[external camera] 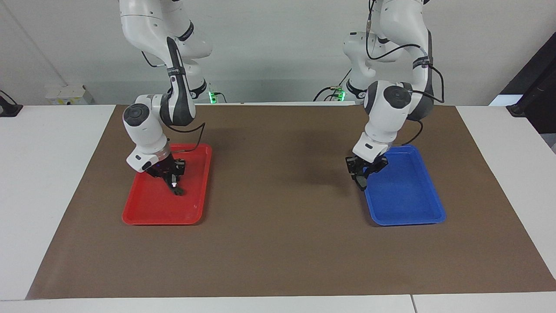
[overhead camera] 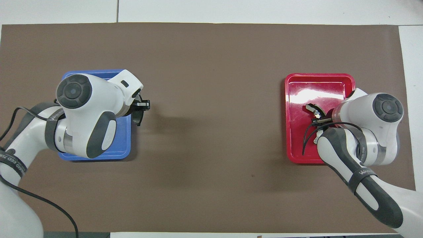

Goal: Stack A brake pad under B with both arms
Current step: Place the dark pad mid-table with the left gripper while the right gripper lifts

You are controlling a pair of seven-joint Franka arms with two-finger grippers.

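Note:
The A brake pad (external camera: 361, 184), small and dark, hangs in the air with my left gripper (external camera: 361, 179) shut on it. It is over the rim of the blue tray (external camera: 408, 200) on the side toward the table's middle. From overhead the pad (overhead camera: 138, 119) pokes out below the left gripper (overhead camera: 141, 112), just off the blue tray (overhead camera: 120, 145). B (external camera: 177, 191), a dark curved piece with a silvery patch, is low in the red tray (external camera: 152, 211). My right gripper (external camera: 174, 186) is shut on it. Overhead, B (overhead camera: 310, 107) shows just ahead of the right gripper (overhead camera: 316, 113) inside the red tray (overhead camera: 317, 82).
A brown mat (external camera: 278, 243) covers the table between the two trays. White table surface (external camera: 52, 174) shows beside the mat at both ends. The left arm's wrist hangs over most of the blue tray in the overhead view.

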